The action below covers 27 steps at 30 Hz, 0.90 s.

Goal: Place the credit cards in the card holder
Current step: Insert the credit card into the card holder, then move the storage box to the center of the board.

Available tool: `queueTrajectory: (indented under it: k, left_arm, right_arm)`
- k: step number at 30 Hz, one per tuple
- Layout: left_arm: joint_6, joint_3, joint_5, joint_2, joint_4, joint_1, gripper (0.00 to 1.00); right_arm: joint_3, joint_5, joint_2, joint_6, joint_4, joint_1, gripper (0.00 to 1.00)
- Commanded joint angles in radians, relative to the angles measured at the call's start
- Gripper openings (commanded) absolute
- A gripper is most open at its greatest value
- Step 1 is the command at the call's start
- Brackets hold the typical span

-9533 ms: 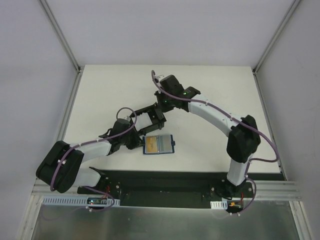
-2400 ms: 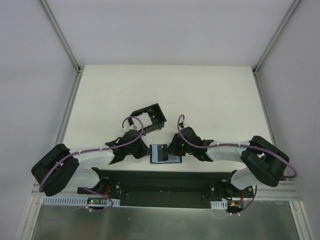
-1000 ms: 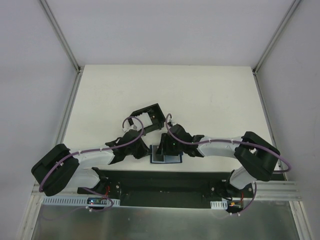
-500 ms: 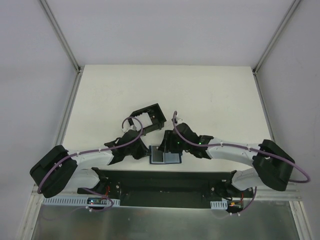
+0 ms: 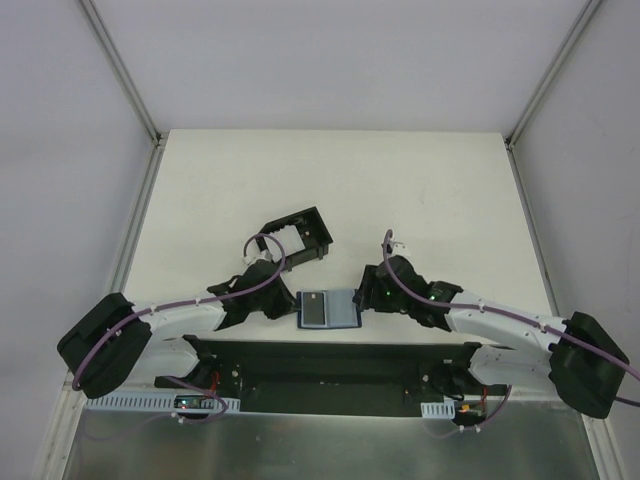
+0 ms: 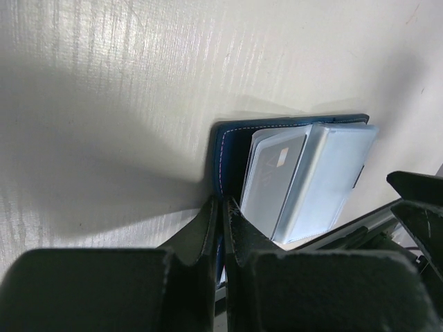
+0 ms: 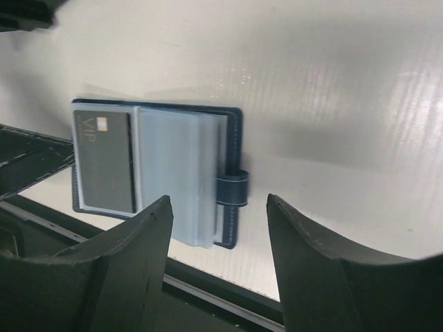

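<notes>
On the white table [image 5: 420, 190], both arms are reaching in low toward the middle of the near edge, the left arm [image 5: 170, 318] lying in from the left and the right arm [image 5: 500, 322] from the right. The black box frame [image 5: 297, 232] is sitting farther back, just behind the left wrist. The left gripper [image 6: 221, 204] is pinching tight on the card holder [image 5: 330, 309], with the navy cover's left edge showing between its closed fingers. The right gripper [image 7: 218, 207] is hovering just right of the holder with its jaws spread wide, gripping nothing. The holder is lying open and flat between the two grippers, its pale blue-grey sleeves facing up. One credit card [image 7: 104, 162], with a chip and VIP lettering, is sitting on the left half, and I cannot tell how far it is in. The strap loop [image 7: 232, 188] is sticking out over the holder's right edge.
</notes>
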<state>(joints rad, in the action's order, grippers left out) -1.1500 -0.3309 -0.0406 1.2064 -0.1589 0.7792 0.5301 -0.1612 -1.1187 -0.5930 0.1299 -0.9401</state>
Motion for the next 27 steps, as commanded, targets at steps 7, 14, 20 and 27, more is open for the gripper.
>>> queueTrajectory:
  k: [7,14,20,27]
  left_arm:
    - [0.122,-0.037,0.027,-0.016,0.137,0.003,0.00]
    - [0.237,-0.091,0.034,-0.048,0.240,0.002,0.00]
    - [0.248,-0.089,0.084,-0.084,0.294,0.003,0.00]
    - [0.230,-0.059,0.107,-0.116,0.318,0.002,0.00]
  right_arm:
    - [-0.019,0.104,0.014,0.053,0.004,0.061,0.60]
    - [-0.012,0.190,-0.027,0.082,-0.029,0.081,0.59]
    - [0.027,0.189,-0.029,0.104,-0.047,0.084,0.59]
    - [0.223,0.126,-0.148,0.137,-0.042,0.084,0.61]
